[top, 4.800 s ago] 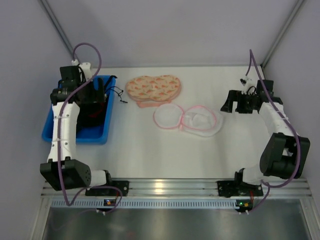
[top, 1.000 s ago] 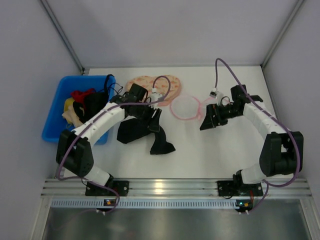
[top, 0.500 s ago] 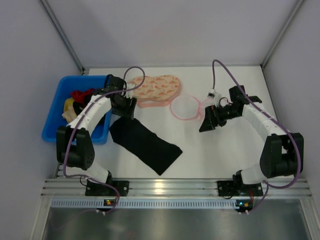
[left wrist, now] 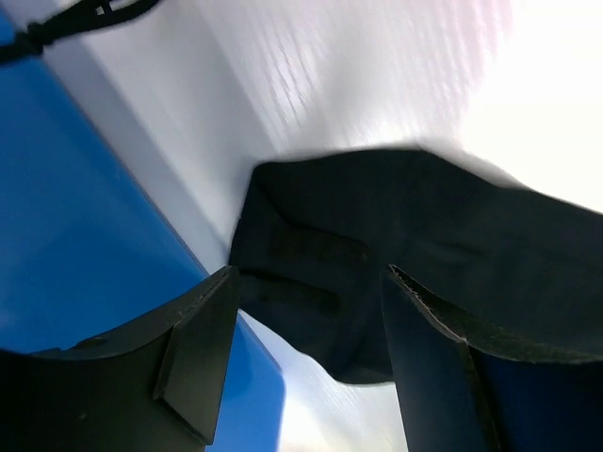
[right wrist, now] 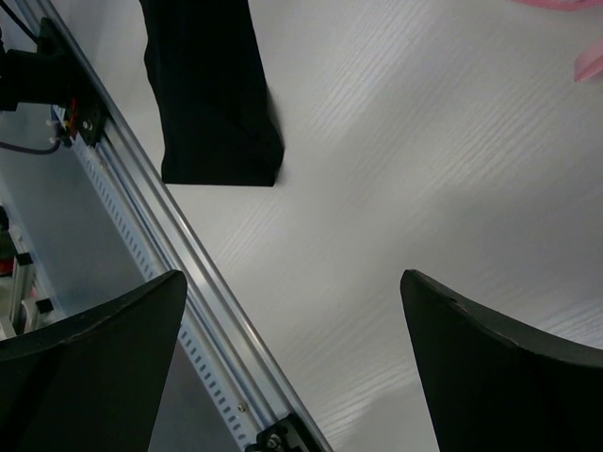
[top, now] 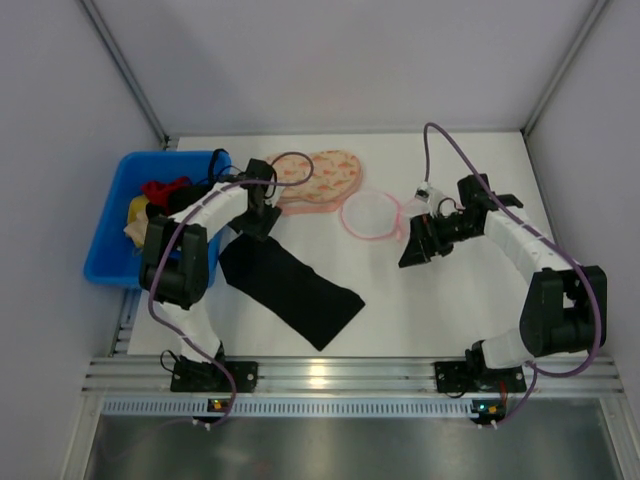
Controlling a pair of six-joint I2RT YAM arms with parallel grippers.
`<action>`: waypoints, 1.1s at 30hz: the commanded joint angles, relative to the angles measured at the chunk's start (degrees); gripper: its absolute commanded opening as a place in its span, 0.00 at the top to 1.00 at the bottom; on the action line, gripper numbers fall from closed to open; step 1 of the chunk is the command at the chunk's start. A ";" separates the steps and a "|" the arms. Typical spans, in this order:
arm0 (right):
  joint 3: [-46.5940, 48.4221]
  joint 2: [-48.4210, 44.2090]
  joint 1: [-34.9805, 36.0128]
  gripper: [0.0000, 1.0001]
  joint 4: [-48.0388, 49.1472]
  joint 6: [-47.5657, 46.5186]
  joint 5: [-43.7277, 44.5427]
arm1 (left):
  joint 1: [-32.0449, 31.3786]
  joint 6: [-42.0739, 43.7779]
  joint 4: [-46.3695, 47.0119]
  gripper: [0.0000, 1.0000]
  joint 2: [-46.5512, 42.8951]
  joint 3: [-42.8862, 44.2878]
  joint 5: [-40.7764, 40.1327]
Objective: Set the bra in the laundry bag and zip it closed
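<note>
The bra [top: 290, 285] is a long black strip lying flat on the white table, running from beside the bin towards the front middle. My left gripper [top: 260, 222] hovers over its far left end, open. In the left wrist view the black fabric [left wrist: 377, 235] lies below and between the spread fingers [left wrist: 203, 348], not pinched. The laundry bag [top: 372, 215], white mesh with a pink rim, lies behind the bra near the table's middle. My right gripper [top: 410, 250] hangs open just right of the bag with nothing in it. The right wrist view shows the bra's near end [right wrist: 212, 104].
A blue bin [top: 105, 262] with red, beige and black clothes stands at the left, close to the left arm; its wall [left wrist: 75, 235] fills the left of that wrist view. A peach heart-shaped cloth [top: 320, 175] lies behind. The metal rail [right wrist: 179, 273] runs along the front edge.
The bra went from the bin to a flat strip on the table. The left gripper came down over the table beside the bin and let go. The right arm moved in towards the table's middle.
</note>
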 commanded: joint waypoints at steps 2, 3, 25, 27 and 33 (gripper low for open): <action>0.06 -2.51 0.53 0.03 1.09 -1.55 -0.36 | 0.04 3.52 1.82 0.33 3.54 1.64 -5.10; 0.15 -2.51 0.53 0.03 0.92 -1.72 -0.18 | 0.04 3.43 1.82 0.33 3.73 1.47 -4.14; 2.08 -3.30 -0.61 0.09 -1.19 -3.39 -0.53 | 0.04 5.27 -0.03 1.00 -0.04 3.22 10.19; 2.08 -3.22 -0.70 0.10 -1.11 -3.31 -0.53 | -1.10 6.59 -0.55 1.00 -1.89 3.40 13.44; 2.61 -2.78 -0.70 0.10 -0.67 -2.43 -0.80 | -5.67 5.21 -4.60 0.87 -2.86 3.93 18.56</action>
